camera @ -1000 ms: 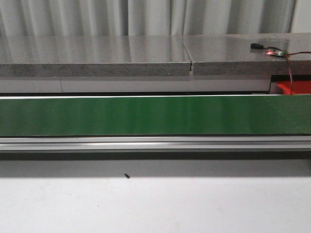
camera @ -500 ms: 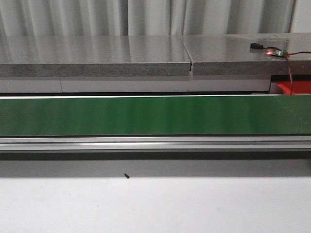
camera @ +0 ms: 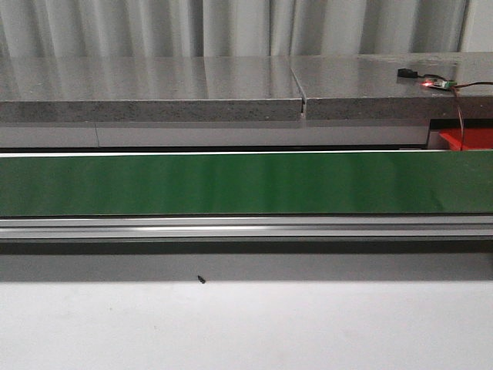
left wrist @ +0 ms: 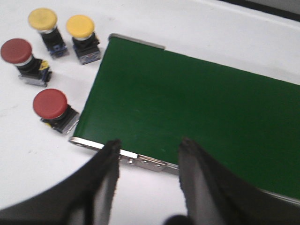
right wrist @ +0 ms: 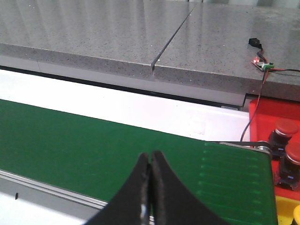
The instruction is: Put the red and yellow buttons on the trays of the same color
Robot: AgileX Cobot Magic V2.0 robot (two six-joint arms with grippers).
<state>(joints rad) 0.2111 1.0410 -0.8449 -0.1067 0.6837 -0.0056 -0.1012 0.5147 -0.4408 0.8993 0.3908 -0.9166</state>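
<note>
Green belt [left wrist: 197, 108] under left end effector [left wrist: 147, 176], spread, empty; right end effector [right wrist: 150, 187] pinched closed, empty.

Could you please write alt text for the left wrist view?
The open left gripper hovers over the end of a green conveyor belt. Beside the belt, two red buttons and two yellow buttons stand on a white table.

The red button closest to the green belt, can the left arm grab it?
Probably yes. The left gripper is open and empty, and that red button sits uncovered on the white table beside the belt's end, with nothing in between.
</note>
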